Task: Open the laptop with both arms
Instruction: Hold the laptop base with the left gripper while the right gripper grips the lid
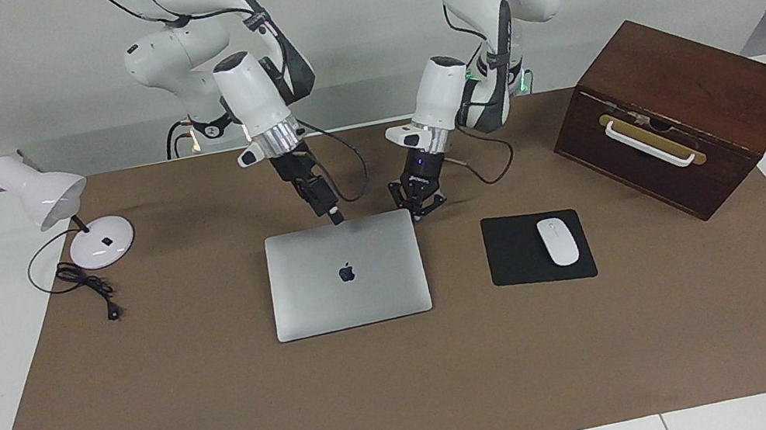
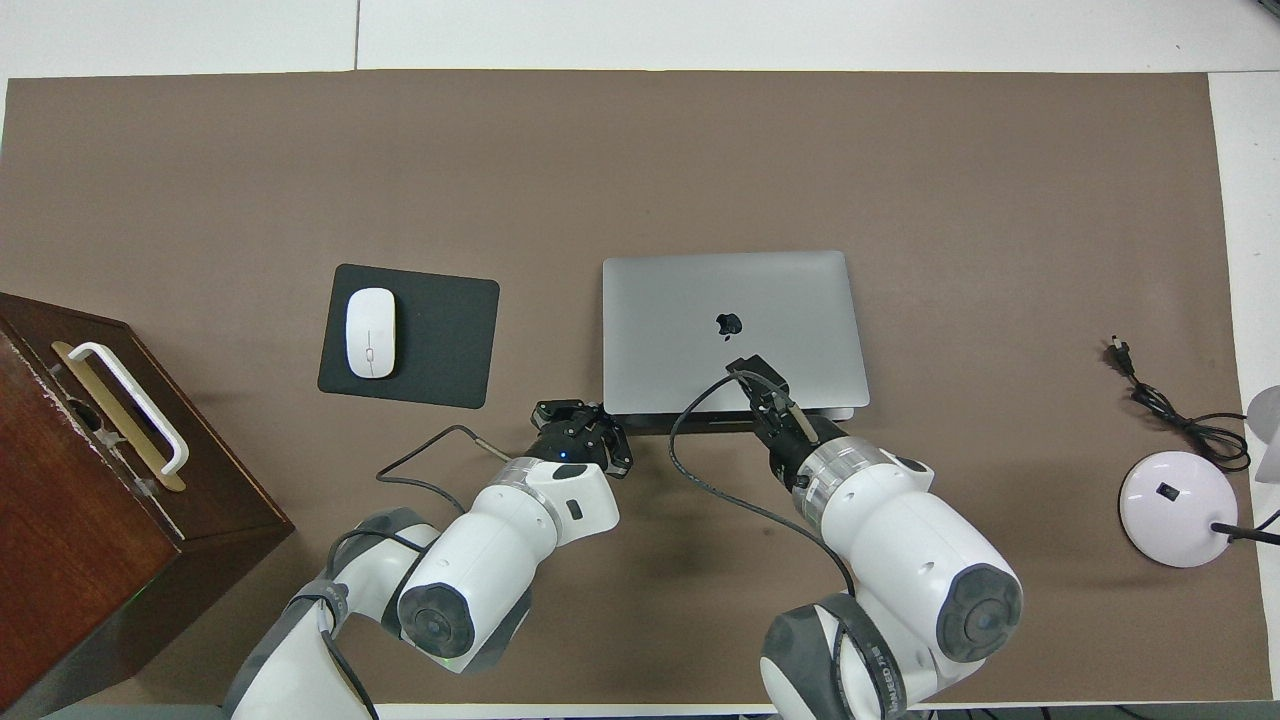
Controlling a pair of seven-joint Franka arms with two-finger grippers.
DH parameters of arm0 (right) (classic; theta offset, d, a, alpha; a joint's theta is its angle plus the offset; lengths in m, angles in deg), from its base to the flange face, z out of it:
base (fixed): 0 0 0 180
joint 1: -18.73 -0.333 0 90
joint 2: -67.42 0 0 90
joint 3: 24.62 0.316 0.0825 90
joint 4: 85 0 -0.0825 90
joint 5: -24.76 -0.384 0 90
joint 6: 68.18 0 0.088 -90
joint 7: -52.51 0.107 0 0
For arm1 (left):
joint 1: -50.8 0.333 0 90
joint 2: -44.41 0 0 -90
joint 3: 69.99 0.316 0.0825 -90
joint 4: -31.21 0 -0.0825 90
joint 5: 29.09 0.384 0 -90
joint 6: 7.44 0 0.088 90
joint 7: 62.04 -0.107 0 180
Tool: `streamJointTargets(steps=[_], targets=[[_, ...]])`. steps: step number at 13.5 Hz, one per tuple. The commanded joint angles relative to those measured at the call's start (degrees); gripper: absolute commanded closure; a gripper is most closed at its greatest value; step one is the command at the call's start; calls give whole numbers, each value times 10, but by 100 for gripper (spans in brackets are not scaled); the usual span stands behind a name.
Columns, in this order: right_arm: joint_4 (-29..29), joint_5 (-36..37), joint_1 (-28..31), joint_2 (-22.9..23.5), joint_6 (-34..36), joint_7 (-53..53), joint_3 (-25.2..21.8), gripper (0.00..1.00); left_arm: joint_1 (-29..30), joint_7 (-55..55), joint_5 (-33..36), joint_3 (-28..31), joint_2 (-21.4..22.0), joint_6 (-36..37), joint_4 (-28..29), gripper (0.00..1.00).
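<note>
Two grippers at the closed MacBook [image 1: 346, 274] mid-mat, beside the mousepad [image 1: 538, 247]. Right gripper [image 1: 335, 216] touches the lid's robot-side edge; fingers unreadable. Left gripper [image 1: 420, 210], fingertips together, sits low at the corner. Pin the base, lift the lid slowly.

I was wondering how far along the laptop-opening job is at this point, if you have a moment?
Early stage. Done: both grippers have reached the edge of the laptop nearer the robots. In hand: the right gripper sits at the middle of that edge; the left gripper, shut, sits at the corner toward the mousepad. Left: the lid lies flat and closed, so the whole lift remains.
</note>
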Motion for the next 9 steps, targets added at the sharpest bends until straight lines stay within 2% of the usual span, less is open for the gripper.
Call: streamJointTargets(steps=[1, 5, 9], targets=[[0, -12, -3, 21, -33, 5, 1, 0, 3, 2, -6, -1, -17, -10, -14, 100], [3, -11, -3, 46, -50, 3, 1, 0, 9, 2, -5, -2, -29, -10, -22, 100], [8, -11, -2, 48, -50, 1, 1, 0, 7, 2, -6, -2, -35, -10, -27, 100]])
